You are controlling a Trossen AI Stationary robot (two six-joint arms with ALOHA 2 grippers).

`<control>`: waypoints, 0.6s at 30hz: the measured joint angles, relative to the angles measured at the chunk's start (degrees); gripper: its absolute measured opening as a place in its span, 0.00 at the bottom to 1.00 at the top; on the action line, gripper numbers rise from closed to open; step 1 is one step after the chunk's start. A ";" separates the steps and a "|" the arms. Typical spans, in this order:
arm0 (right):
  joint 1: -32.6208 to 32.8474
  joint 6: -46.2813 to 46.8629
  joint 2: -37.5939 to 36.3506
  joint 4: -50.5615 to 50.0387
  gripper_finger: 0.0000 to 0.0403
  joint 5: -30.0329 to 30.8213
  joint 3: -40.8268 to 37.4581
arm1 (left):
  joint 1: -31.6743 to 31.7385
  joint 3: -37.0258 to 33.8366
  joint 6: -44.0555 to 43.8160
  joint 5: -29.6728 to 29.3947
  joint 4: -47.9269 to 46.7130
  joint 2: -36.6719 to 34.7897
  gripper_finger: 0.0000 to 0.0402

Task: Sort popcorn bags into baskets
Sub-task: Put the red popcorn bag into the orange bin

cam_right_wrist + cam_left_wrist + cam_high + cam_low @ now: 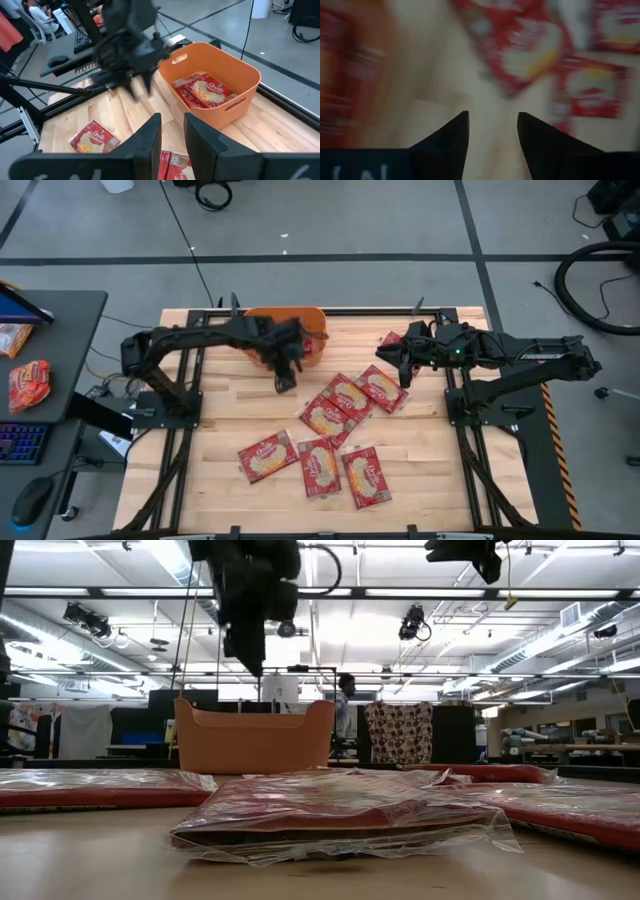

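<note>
Several red popcorn bags with cream labels lie flat on the wooden table: a cluster (345, 402) in the middle, a row (318, 467) nearer the front, and one (390, 338) at the far right. The orange basket (300, 330) stands at the far edge and holds bags (205, 92). My left gripper (284, 383) hangs open and empty above bare wood just in front of the basket, its fingers (492, 117) pointing down. My right gripper (402, 372) is open and empty above the cluster's far right; in its wrist view (171, 120) it faces the basket.
A side desk on the left holds a keyboard, a mouse and two snack packets (28, 385). Black frame rails (460, 410) run along both table sides. A person (345, 700) stands in the room behind. Bare wood (230, 405) lies left of the bags.
</note>
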 joint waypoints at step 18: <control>0.14 -3.59 0.00 -0.15 0.22 -6.11 0.00 | -29.69 -16.88 -34.72 8.24 9.84 -1.62 0.36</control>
